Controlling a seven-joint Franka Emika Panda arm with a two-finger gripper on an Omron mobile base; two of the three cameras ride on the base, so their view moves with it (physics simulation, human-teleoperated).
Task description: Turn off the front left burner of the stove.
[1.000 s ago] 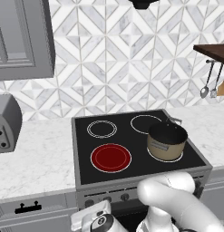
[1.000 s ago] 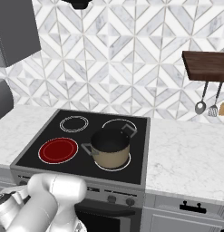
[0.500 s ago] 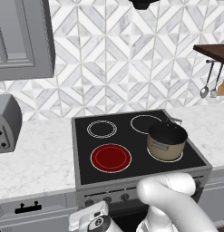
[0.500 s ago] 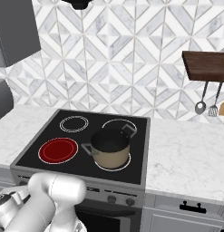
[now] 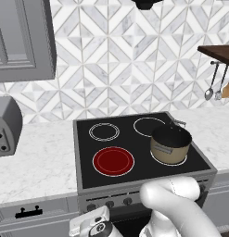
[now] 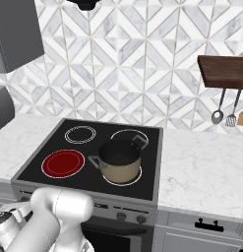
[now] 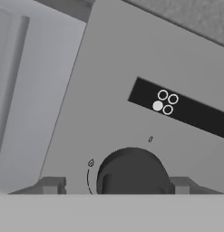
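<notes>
Front left burner (image 5: 113, 161) glows red on the stove (image 5: 85, 178), nearest corner of the black glass on the left side, just behind the grey front panel w/ its row of small dark knobs. In the hand view one knob (image 7: 133, 172) sits low, a little right of centre, right up close, w/ a black label (image 7: 181, 108) above it: four little circles, one filled white. Gripper (image 7: 114, 186) is spread, one fingertip (image 7: 51, 186) on each side of that knob, gap showing only on the left side, so not pinching it; can't tell if either tip touches. From the left base view the hand (image 5: 95, 227) hangs low in front of the panel, below the knob row.

Pot (image 5: 170, 145) stands on the front right burner, tan sides, dark inside, can't see anything in it; handles stick out both ends. Apart from the red ring, bare glass between them.

Further back, rear left burner (image 5: 104, 132) and rear right burner (image 5: 148, 126) are dark. Marble counter (image 5: 37, 162) runs open either side of the stove. Toaster (image 5: 5, 126) at far left edge. Utensils (image 6: 225, 108) hang under a wood shelf (image 6: 224, 71) on the right against the tiled wall.
</notes>
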